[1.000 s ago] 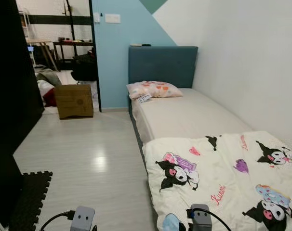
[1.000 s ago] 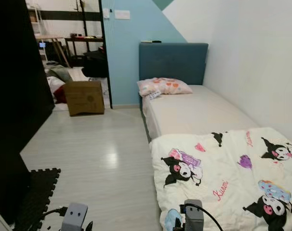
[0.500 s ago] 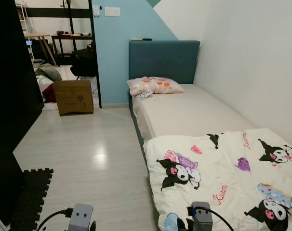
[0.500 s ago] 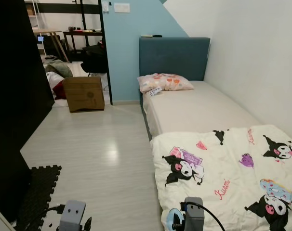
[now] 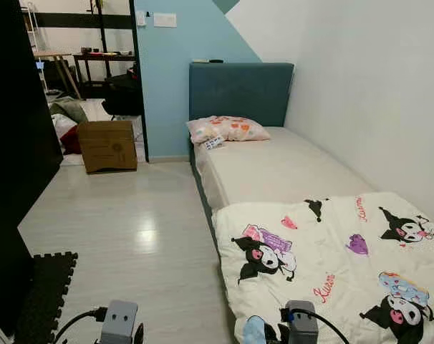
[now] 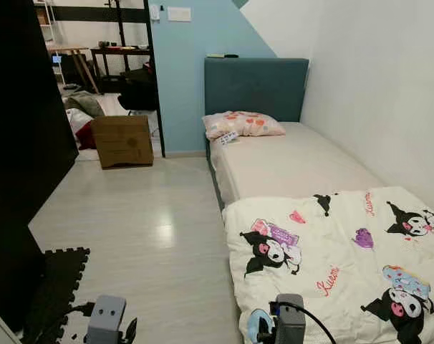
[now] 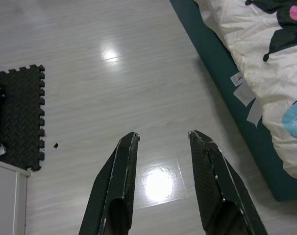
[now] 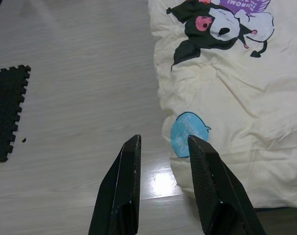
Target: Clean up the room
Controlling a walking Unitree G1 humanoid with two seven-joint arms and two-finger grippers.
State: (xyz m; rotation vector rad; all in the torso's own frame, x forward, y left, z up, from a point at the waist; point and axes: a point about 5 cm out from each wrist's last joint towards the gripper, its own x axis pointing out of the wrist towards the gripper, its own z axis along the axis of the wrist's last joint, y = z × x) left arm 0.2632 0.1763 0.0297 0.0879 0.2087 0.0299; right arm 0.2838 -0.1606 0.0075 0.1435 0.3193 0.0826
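One cream cartoon-print blanket (image 5: 331,265) rumpled over the bed's (image 5: 274,168) foot.

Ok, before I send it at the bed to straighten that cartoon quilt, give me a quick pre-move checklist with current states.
1. Left gripper empty, fingers apart over the bare wood floor: ok.
2. Right gripper empty, fingers apart, at the quilt's near edge: ok.
3. Cartoon quilt spread over the whole mattress: not ok, it covers the near part only and hangs off the side.
4. Pillow at the blue headboard: ok, though a small tag or paper lies at its front edge.
5. Floor path alongside the bed: ok; the black foam mat lies off to the left.
6. Cardboard box at the doorway: cannot tell whether it is empty.
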